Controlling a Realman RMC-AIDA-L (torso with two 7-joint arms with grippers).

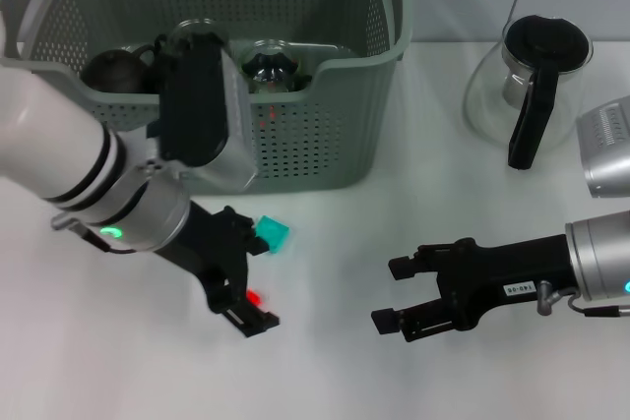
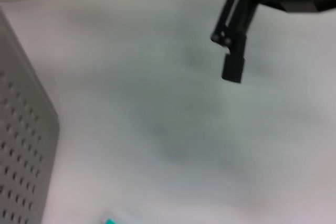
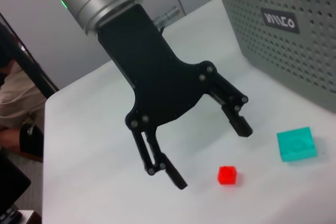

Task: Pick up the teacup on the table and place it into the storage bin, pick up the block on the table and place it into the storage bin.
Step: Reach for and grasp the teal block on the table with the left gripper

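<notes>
Head view shows the storage bin (image 1: 335, 135) at the far left of the table (image 1: 394, 243), its long axis running left to right, its upper part cut off by the frame. Inside it lie a dark round teapot (image 1: 110, 68) and two glass vessels (image 1: 271, 64), partly hidden by the left arm. Two blocks rest on the table in front of the bin: a teal block (image 1: 274, 234) just beside the left gripper (image 1: 246, 287), and a small red block (image 3: 227, 174) between its spread, empty fingers. The right gripper (image 1: 402, 294) hovers well apart, fingers likewise released, holding nothing. One glass pot (image 1: 527, 86) stands far right.
</notes>
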